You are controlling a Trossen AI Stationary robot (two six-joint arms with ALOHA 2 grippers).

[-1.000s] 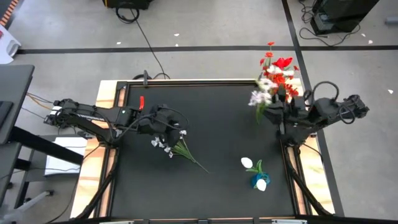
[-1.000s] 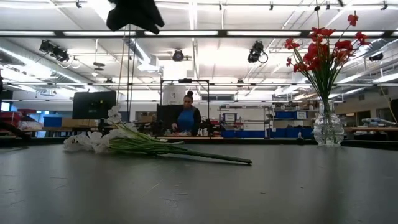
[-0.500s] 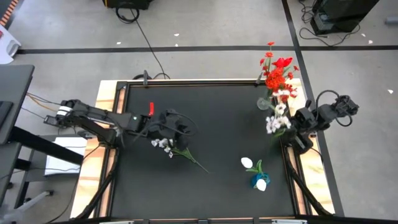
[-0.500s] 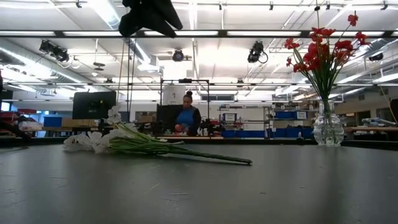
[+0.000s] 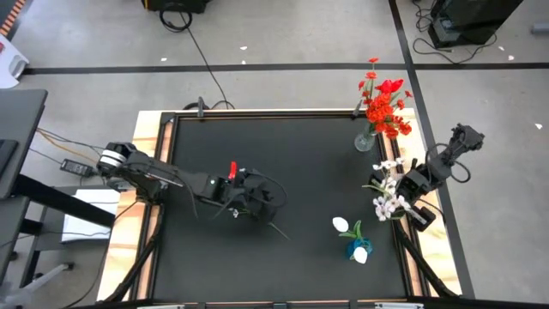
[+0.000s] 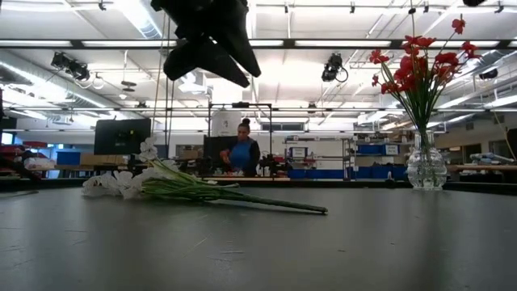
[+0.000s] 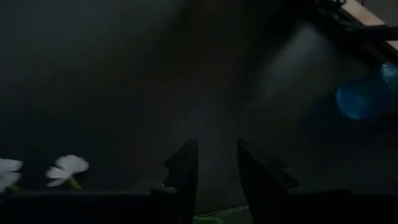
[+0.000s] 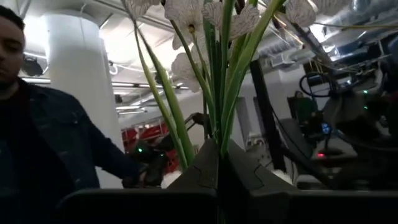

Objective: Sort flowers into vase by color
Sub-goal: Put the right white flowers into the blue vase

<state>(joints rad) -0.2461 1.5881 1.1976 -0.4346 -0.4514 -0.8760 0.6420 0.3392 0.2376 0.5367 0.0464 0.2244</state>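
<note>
A bunch of white flowers [image 6: 161,184] lies flat on the table with its green stalks [image 6: 275,202] pointing toward the table's right. In the high view my left gripper [image 5: 256,197] hangs over this bunch [image 5: 276,227] and hides most of it. It is open [image 7: 214,168] and touches nothing, with white blooms [image 7: 67,168] beside it. My right gripper [image 5: 405,183], near the table's right edge, is shut on a second white bunch [image 5: 390,196]. Red flowers [image 5: 386,101] stand in a glass vase [image 6: 426,166]. A blue vase [image 5: 357,249] holds white blooms. My right gripper [image 8: 217,149] pinches several green stalks [image 8: 214,121] of the white bunch together between its two fingers. The stalks and blooms [image 8: 186,12] stand up beyond the fingertips toward the ceiling. The bunch is lifted clear of the table.
The glass vase [image 5: 364,142] stands at the far right corner, and the blue vase [image 7: 367,96] stands near the right side toward the near edge. The dark table [image 5: 300,154] has a raised frame. A person [image 8: 37,124] stands beyond the table, and another [image 6: 242,153] is far back in the room.
My right gripper has carried the white bunch from beside the red flowers toward the near edge, along the table's right side, and the blooms have swung round with it. My left gripper has moved toward the table's right and down, over the bunch lying there.
</note>
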